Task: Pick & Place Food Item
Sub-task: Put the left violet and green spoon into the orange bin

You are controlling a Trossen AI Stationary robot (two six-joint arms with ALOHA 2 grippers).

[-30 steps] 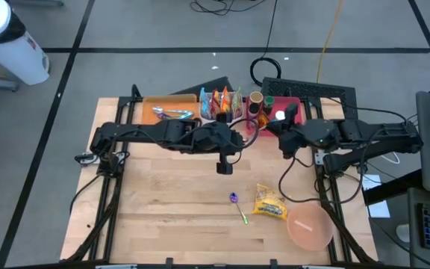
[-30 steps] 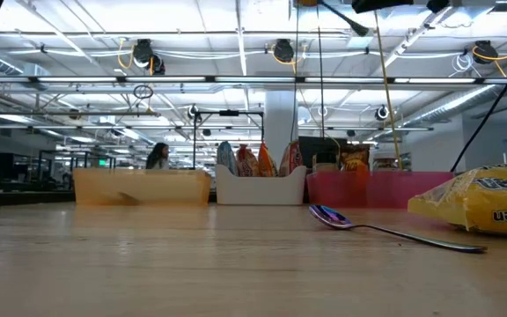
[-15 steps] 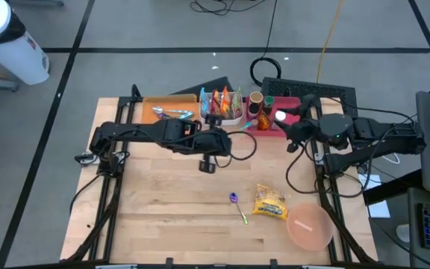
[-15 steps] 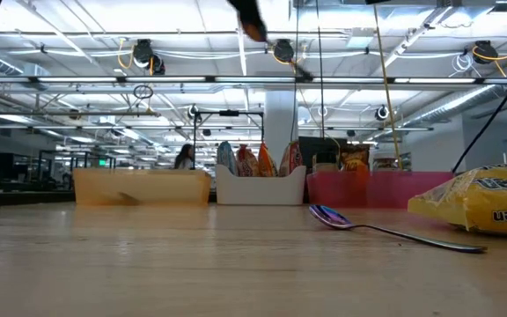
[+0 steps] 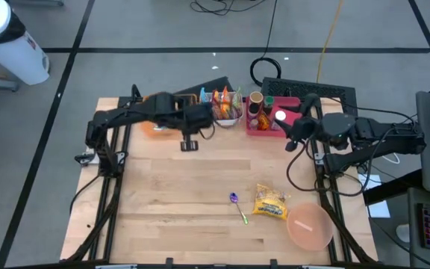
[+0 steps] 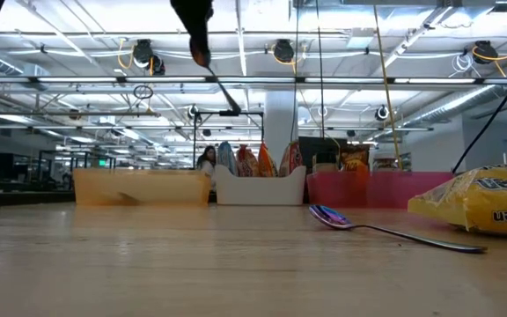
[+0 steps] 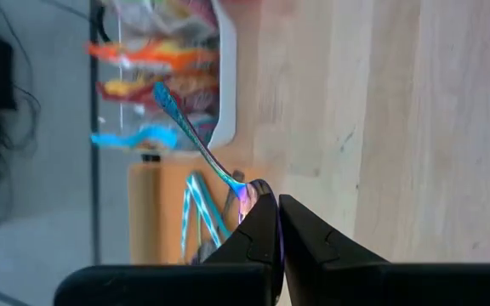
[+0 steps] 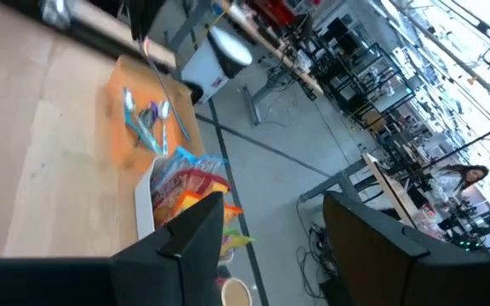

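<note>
On the table I count three bins along the far edge: one orange (image 5: 149,125), one white (image 5: 228,118) and one red (image 5: 263,128). There is one yellow packet (image 5: 270,202), one pink bowl (image 5: 310,229) and one loose spoon (image 5: 238,207), plus another spoon (image 7: 201,146) pinched in an arm's fingers. Two arms (image 5: 136,113) work here, and the white bin holds several snack bags (image 5: 222,101), too bunched to number.

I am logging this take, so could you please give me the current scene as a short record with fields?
left hand: shut on a spoon, raised beside the orange bin
right hand: open, holding nothing, by the red bin
white bin: holds snack packets
table front: second spoon, yellow packet, pink bowl
</note>
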